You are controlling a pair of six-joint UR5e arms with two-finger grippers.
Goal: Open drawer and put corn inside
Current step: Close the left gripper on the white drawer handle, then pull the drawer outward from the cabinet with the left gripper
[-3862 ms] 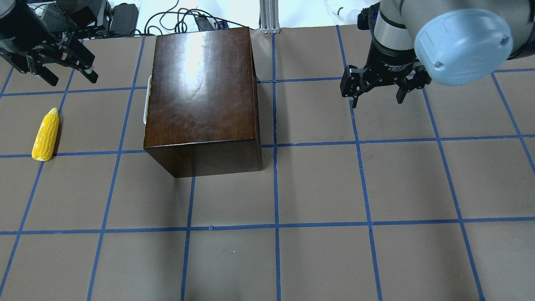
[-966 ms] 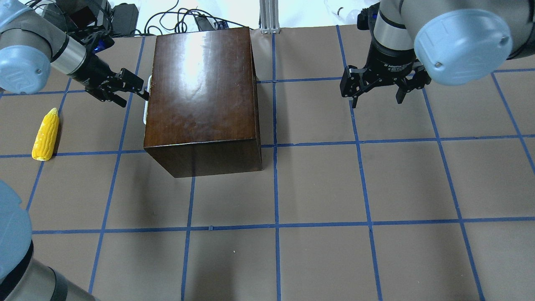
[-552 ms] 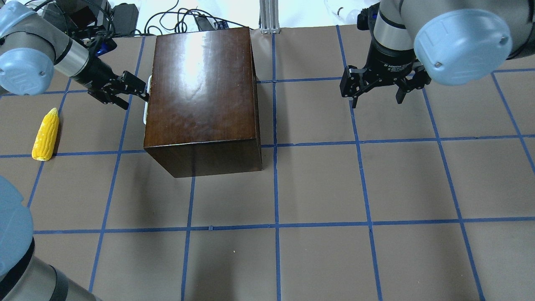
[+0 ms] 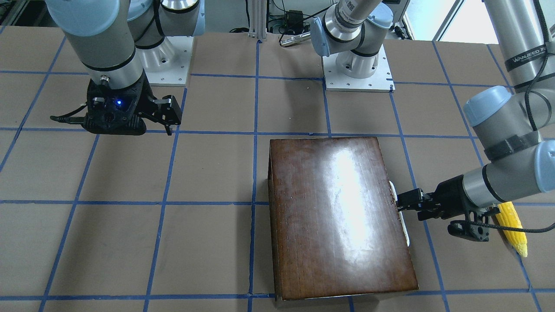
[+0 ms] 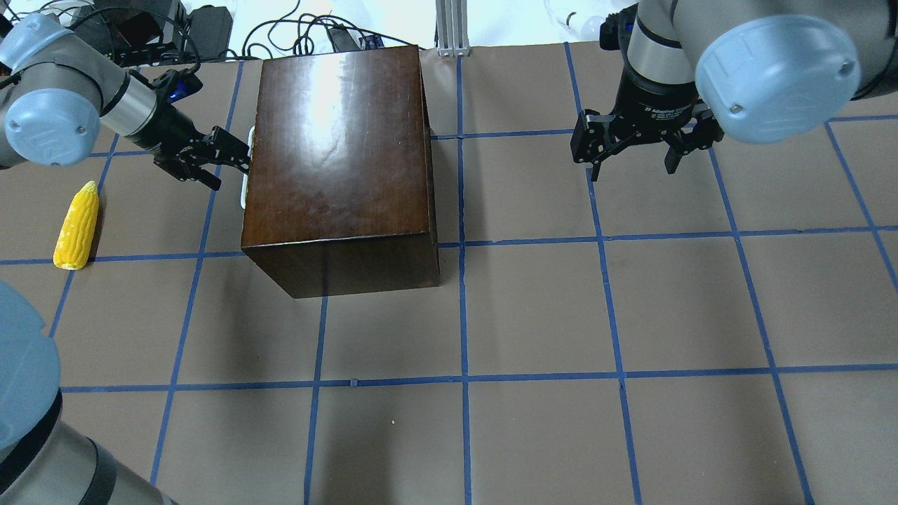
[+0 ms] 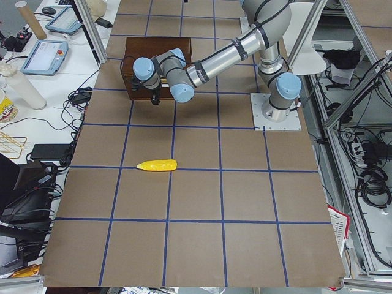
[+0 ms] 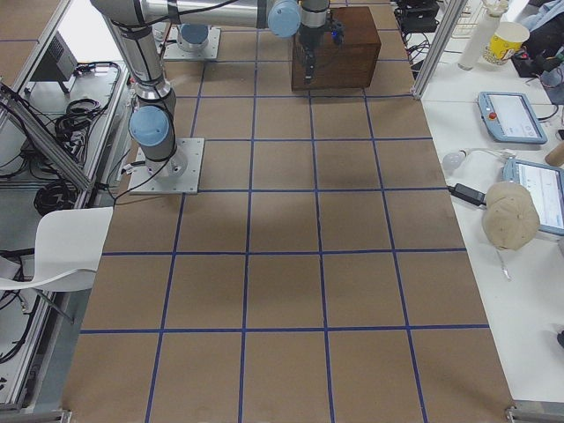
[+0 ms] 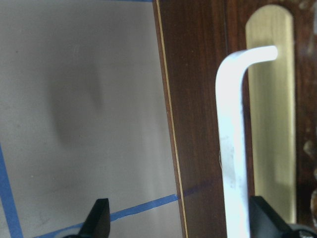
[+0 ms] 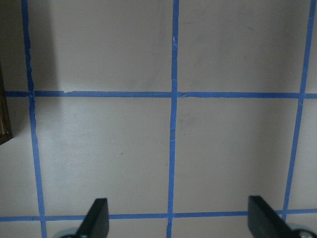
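Note:
The dark glossy wooden box [image 5: 337,154] stands left of centre, with its drawer shut. The drawer's dark front panel [image 8: 198,99] and whitish handle [image 8: 230,148] fill the right half of the left wrist view. My left gripper [image 5: 230,170] is open at the box's left face, its fingers on either side of the handle [image 5: 244,175] and not closed on it. The yellow corn [image 5: 76,226] lies on the table left of the box, behind the left wrist [image 4: 514,227]. My right gripper [image 5: 635,165] is open and empty over bare table to the right.
Blue tape lines grid the brown table top [image 5: 533,315]. Cables and electronics [image 5: 210,28] and an aluminium post [image 5: 449,28] stand along the far edge. The two arm bases [image 4: 355,69] sit on the robot's side of the table.
My left arm has swung in from the far left corner to the drawer handle and, over the last second, edged along it. The box, corn and right arm have not moved.

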